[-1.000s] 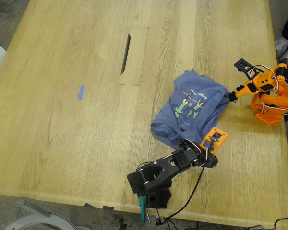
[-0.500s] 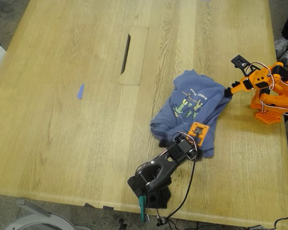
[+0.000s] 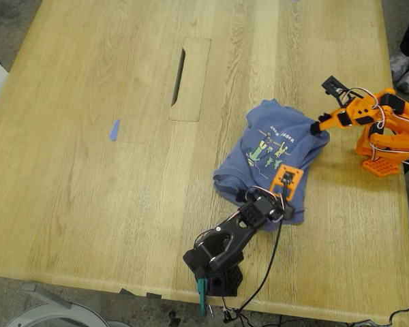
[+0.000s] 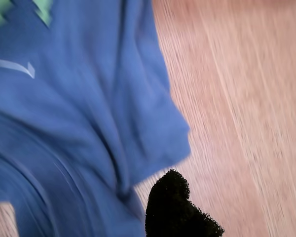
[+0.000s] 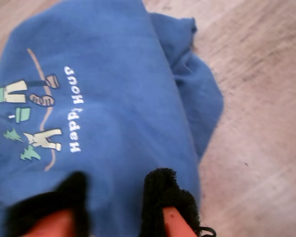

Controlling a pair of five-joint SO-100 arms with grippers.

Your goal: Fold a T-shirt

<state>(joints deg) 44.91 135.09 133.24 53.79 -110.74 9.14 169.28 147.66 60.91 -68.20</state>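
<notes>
The slate-blue T-shirt (image 3: 269,160) lies crumpled on the wooden table, print side up, right of centre in the exterior view. My second gripper (image 3: 317,127), on the orange arm, sits at the shirt's edge on the exterior view's right. In the second wrist view its black-padded fingers (image 5: 164,195) straddle a fold of the T-shirt (image 5: 113,113) below the printed text. My first gripper (image 3: 286,182), on the black arm, hovers over the shirt's near edge. The first wrist view is blurred and shows one black fingertip (image 4: 170,207) beside a sleeve of the T-shirt (image 4: 89,113); its other finger is hidden.
A slot (image 3: 179,75) is cut in an inset panel of the table beyond the shirt. A scrap of blue tape (image 3: 114,129) lies toward the exterior view's left. A person's shoes (image 3: 405,68) show at the exterior view's right edge.
The black arm swung leftward in the exterior view, bringing my first gripper over the shirt's near edge. My second gripper moved left, carrying the shirt's right edge inward.
</notes>
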